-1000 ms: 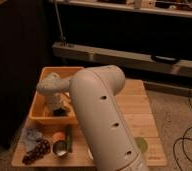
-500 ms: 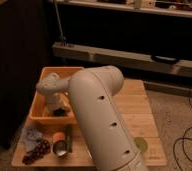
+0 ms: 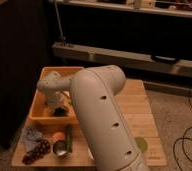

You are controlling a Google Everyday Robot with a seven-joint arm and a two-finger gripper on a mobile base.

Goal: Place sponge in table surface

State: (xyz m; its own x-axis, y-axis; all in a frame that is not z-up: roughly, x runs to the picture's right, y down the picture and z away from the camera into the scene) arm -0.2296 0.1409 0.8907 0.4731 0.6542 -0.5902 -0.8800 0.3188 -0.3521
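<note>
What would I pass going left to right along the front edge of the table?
Dark grapes → metal can → the robot's big white arm → small green object. The gripper is farther back, down inside the orange bin.

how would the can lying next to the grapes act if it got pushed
The can seems to lie on its side, so it would probably roll rather than slide. The grapes beside it might stop a roll that way. The gripper is down in the orange bin, away from it.
</note>
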